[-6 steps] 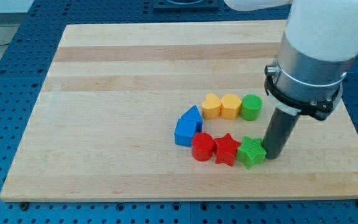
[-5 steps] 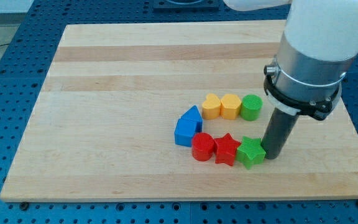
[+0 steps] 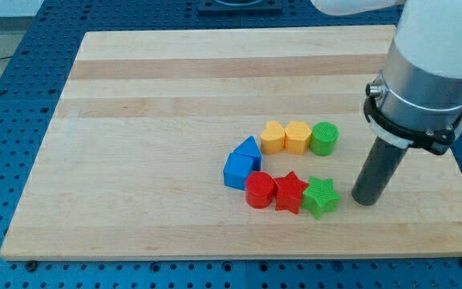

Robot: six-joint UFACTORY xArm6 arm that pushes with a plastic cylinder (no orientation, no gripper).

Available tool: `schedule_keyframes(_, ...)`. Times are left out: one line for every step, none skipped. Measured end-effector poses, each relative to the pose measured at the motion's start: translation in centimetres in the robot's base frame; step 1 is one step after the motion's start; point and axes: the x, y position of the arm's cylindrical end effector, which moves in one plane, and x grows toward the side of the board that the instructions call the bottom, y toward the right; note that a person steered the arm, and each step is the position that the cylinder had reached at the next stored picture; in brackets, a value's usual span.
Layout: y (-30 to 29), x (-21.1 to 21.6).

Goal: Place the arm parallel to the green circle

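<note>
The green circle (image 3: 324, 138) stands on the wooden board (image 3: 151, 120) at the right end of a short row, touching a yellow hexagon (image 3: 297, 136) and, beyond it, a yellow heart (image 3: 273, 137). My tip (image 3: 365, 201) rests on the board below and to the right of the green circle, a block's width away from it. The tip stands just right of the green star (image 3: 321, 197), with a small gap between them. The dark rod rises from the tip to the grey arm body at the view's upper right.
A red star (image 3: 289, 193), a red cylinder (image 3: 260, 190) and a blue cube with a blue triangle behind it continue the lower row to the left of the green star. The board's right edge (image 3: 461, 172) lies close to the right of the rod.
My tip has slid to the right, away from the green star it was touching. The blocks have stayed almost where they were.
</note>
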Motion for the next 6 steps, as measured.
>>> schedule_keyframes(0.0, 0.0)
schedule_keyframes(0.1, 0.0)
schedule_keyframes(2.7, 0.0)
schedule_keyframes(4.0, -1.2)
schedule_keyframes(5.2, -4.2)
schedule_keyframes(5.6, -7.3)
